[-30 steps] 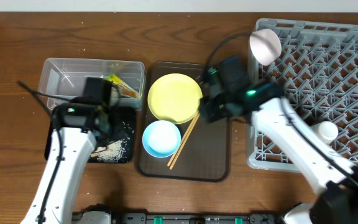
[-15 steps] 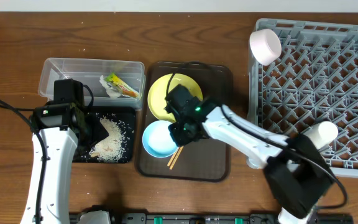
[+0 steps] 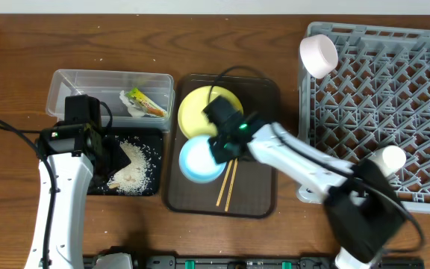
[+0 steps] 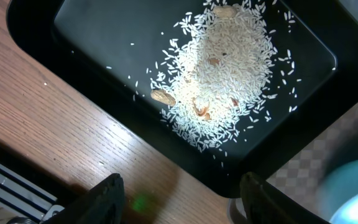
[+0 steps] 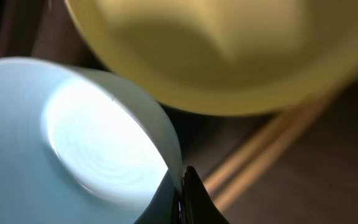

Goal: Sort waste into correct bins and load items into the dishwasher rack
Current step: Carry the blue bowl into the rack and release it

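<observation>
My right gripper (image 3: 222, 149) is shut on the rim of the light blue bowl (image 3: 200, 158), gripping it over the brown serving tray; the right wrist view shows the rim pinched between the fingers (image 5: 182, 183). The yellow plate (image 3: 204, 112) and the wooden chopsticks (image 3: 227, 185) lie on that tray. My left gripper (image 4: 179, 199) is open and empty above the black tray (image 3: 151, 183), which holds white rice crumbs (image 4: 225, 68). The snack wrapper (image 3: 144, 103) lies in the clear tub (image 3: 69, 86). A white bowl (image 3: 318, 54) and a small cup (image 3: 389, 158) sit in the grey dishwasher rack (image 3: 394, 82).
The brown serving tray (image 3: 260, 194) sits mid-table between the bins and the rack. A few peanuts (image 4: 162, 96) lie among the rice. A cable (image 3: 10, 127) runs from my left arm across the wooden table.
My right gripper has closed on the blue bowl and shifted it slightly right. The chopsticks have moved lower right on the tray. The left arm has held still for the last half second.
</observation>
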